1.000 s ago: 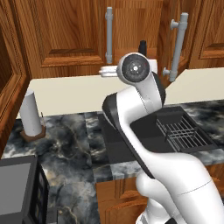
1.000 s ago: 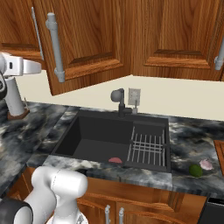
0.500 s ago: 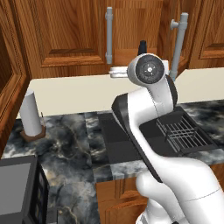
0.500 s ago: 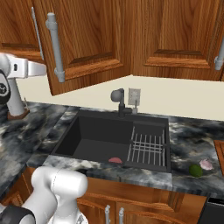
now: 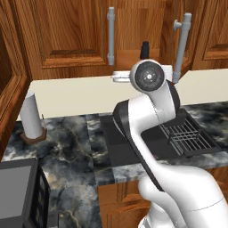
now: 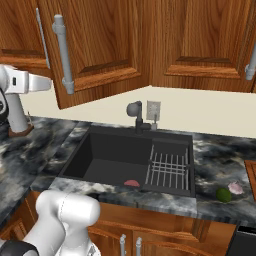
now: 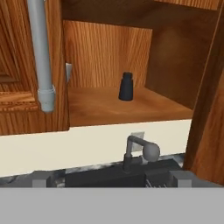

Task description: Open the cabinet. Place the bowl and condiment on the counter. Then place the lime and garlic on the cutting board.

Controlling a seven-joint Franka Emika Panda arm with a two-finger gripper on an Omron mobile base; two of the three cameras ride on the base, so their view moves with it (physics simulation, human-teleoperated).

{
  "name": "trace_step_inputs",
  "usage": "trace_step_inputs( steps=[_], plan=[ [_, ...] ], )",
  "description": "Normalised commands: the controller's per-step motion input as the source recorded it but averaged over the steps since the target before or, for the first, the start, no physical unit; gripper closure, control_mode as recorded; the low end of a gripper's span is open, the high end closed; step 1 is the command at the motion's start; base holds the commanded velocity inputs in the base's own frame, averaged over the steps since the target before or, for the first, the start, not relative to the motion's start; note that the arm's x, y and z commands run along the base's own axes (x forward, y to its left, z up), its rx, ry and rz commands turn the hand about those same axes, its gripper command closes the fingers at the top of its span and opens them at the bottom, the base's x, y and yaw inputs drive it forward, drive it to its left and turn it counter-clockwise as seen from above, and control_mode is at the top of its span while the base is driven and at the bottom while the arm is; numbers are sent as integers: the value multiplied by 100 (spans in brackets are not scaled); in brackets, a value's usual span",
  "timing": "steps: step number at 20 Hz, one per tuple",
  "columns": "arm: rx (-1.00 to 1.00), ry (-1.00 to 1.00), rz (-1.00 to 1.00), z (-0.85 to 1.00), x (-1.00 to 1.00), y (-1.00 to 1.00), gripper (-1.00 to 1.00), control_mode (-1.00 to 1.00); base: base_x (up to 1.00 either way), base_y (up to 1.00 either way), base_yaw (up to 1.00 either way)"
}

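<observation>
Where cabinet (image 7: 109,52) gapes, condiment (image 7: 126,86) on shelf

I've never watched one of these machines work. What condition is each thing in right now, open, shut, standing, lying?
cabinet: right door swung open, left door shut.
condiment: upright on the cabinet shelf.
gripper: open, holding nothing.
lime: lying on the counter.
garlic: lying beside the lime.
paper-towel roll: standing upright.

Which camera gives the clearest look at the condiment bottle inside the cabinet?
The hand view: the condiment stands upright and whole on the cabinet shelf, seen through the open doorway. In the left base view most of it shows above the arm's joint, between the door handles. The right base view faces the swung-out door, not the shelf.
</observation>
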Motion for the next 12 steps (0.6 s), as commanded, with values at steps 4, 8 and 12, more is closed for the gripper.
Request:
trace_step_inputs(
  steps=[4,8,12],
  plan=[
    [0,0,0,-4,17,37,-100,-100,0,0,0],
    [0,0,0,0,20,33,-100,-100,0,0,0],
    [0,7,0,0,46,4,-100,-100,0,0,0]
  ],
)
